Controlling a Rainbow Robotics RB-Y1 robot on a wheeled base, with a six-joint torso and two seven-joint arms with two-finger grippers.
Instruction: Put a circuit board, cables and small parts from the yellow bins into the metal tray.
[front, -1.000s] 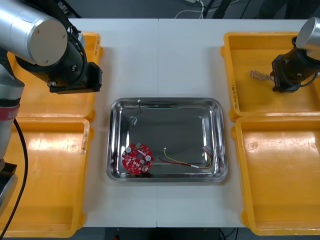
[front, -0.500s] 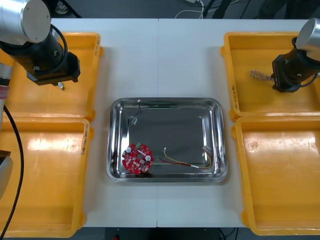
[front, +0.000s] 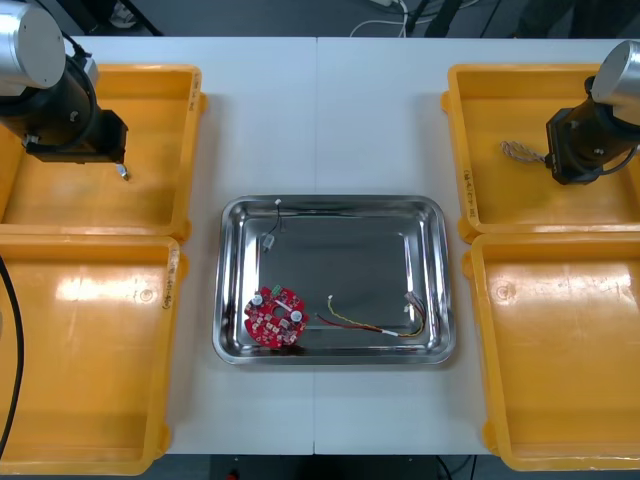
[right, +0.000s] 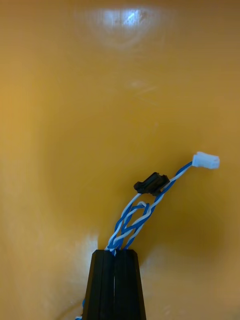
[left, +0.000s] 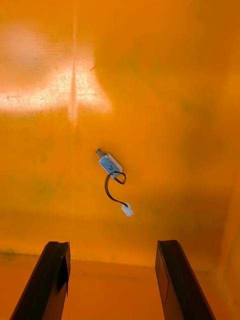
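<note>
Front view: swings left gripper (left: 112, 244) back over small metal part (front: 123, 172), fingers wide, empty; closes right gripper (right: 114, 255) on blue-white cable (right: 135, 217).

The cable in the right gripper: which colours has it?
Twisted blue and white cable, held by the right gripper; clearest in the right wrist view.

In the front view my right wrist (front: 582, 145) covers my right gripper (right: 116, 254) and most of the twisted blue and white cable (front: 515, 151), leaving just one end showing to its left. Close up, the cable's lower run disappears between my pinched fingers (right: 102, 280). My left wrist (front: 62, 125) hides my left gripper (left: 112, 246) over the far left yellow bin (front: 160, 205). The small metal part (front: 122, 172) beside it is too tiny from above to make out. The near left yellow bin (front: 100, 440) and near right yellow bin (front: 560, 440) run off the edges.
</note>
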